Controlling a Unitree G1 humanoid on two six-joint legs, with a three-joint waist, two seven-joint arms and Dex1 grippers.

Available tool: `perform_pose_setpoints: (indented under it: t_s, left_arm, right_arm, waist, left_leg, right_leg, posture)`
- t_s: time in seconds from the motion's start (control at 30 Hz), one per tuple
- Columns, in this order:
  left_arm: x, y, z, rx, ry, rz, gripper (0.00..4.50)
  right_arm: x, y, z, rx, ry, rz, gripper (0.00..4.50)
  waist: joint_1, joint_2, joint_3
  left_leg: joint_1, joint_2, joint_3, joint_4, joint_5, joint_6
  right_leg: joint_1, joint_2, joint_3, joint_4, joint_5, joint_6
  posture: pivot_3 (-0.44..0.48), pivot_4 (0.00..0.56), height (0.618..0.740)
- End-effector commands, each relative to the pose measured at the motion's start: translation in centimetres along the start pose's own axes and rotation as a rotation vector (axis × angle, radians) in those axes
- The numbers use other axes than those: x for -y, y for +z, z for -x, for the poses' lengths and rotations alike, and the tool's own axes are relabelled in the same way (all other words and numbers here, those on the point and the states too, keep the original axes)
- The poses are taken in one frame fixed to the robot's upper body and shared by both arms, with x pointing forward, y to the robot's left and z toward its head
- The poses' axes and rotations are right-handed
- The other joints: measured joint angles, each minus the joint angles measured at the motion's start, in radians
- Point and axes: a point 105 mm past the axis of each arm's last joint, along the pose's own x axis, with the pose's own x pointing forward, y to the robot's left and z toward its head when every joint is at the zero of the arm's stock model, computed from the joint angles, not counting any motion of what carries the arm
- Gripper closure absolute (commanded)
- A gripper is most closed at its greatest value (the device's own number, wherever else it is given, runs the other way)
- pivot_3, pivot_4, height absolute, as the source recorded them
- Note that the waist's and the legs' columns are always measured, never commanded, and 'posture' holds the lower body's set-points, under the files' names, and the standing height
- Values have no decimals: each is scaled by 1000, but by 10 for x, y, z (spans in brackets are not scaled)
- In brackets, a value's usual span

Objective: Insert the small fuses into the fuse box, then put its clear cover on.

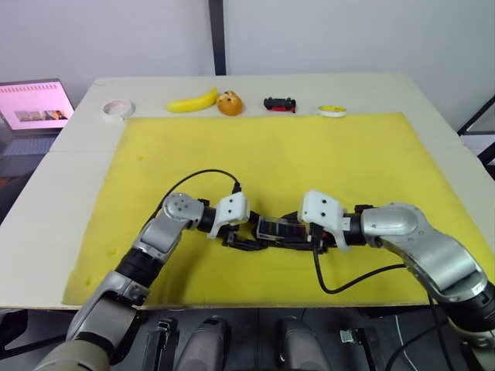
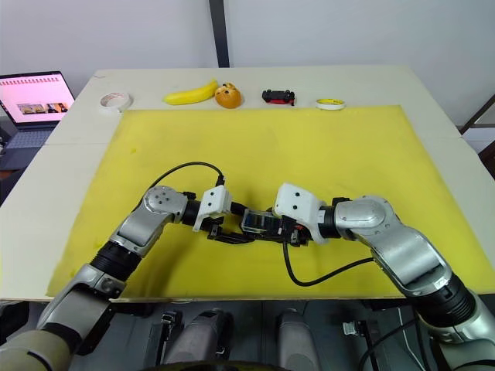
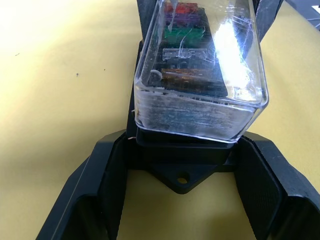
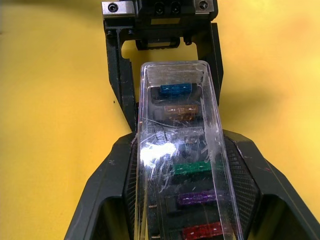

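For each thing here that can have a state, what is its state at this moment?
clear cover: on the fuse box, over the fuses.
fuse box: just above the yellow mat, between both grippers.
small fuses: in their slots, under the cover.
left gripper: jaws closed on the box end.
right gripper: jaws at the sides of the cover.
laptop: open, screen lit.
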Motion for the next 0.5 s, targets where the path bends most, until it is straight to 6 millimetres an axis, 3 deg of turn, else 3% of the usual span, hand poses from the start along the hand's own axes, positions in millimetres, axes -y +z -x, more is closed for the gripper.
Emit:
perform_pose_setpoints:
  t_s: [0.03,0.2,0.5]
  left_arm:
    - [-3,6,-1,3,19,-28,1969]
    - [-3,6,-2,5,19,-29,1969]
    - [-3,5,-1,2,23,-26,1969]
  right_arm:
    - [2,-12,3,-55,31,-63,2780]
    - [4,-16,2,-66,43,-104,2780]
    - [3,-9,3,-24,7,-22,2780]
  waist:
    - [1,0,0]
    - [1,0,0]
    - [1,0,0]
  left_leg:
    - [0,0,0,0,0,0]
    - [0,0,0,0,0,0]
    - [0,0,-1,0,0,-1]
  right_leg:
    - [0,0,0,0,0,0]
    - [0,0,0,0,0,0]
    - [1,0,0,0,0,0]
  posture:
    - [0,150,740]
    - [0,150,740]
    - [0,150,740]
